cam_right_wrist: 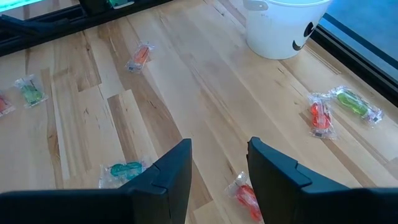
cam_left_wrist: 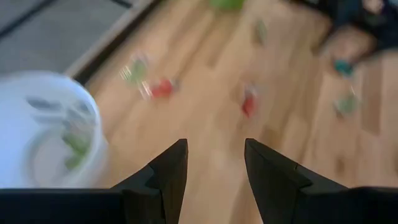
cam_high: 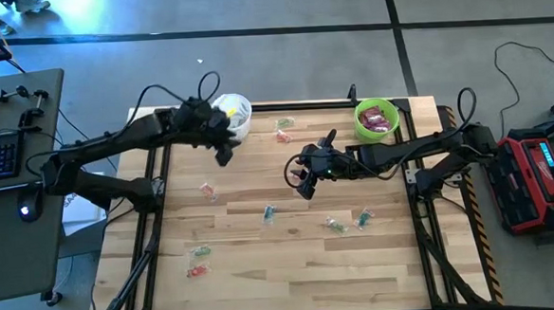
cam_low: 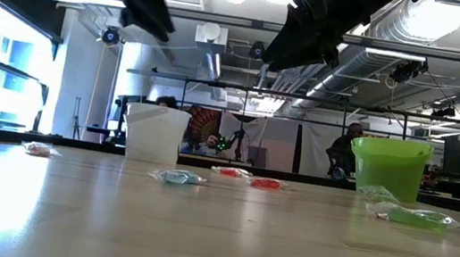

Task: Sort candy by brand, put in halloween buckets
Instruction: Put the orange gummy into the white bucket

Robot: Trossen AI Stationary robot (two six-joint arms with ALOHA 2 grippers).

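While no wrapper text reads | left fingers [cam_left_wrist: 214,171] parted, empty | right fingers [cam_right_wrist: 217,171] parted, empty

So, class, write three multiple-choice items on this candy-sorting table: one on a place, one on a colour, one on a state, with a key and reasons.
1. Where is the left gripper?
A. beside the white bucket
B. inside the green bucket
C. off the table

2. What colour are the packets in the green bucket?
A. blue
B. magenta
C. yellow

3. How are the right gripper fingers?
A. shut on a candy
B. shut on a bucket
C. apart, holding nothing

Key: 1 A, the high view shows it next to the white bucket; 2 B, magenta shows inside its rim; 3 C, the right wrist view shows nothing held between the fingers.
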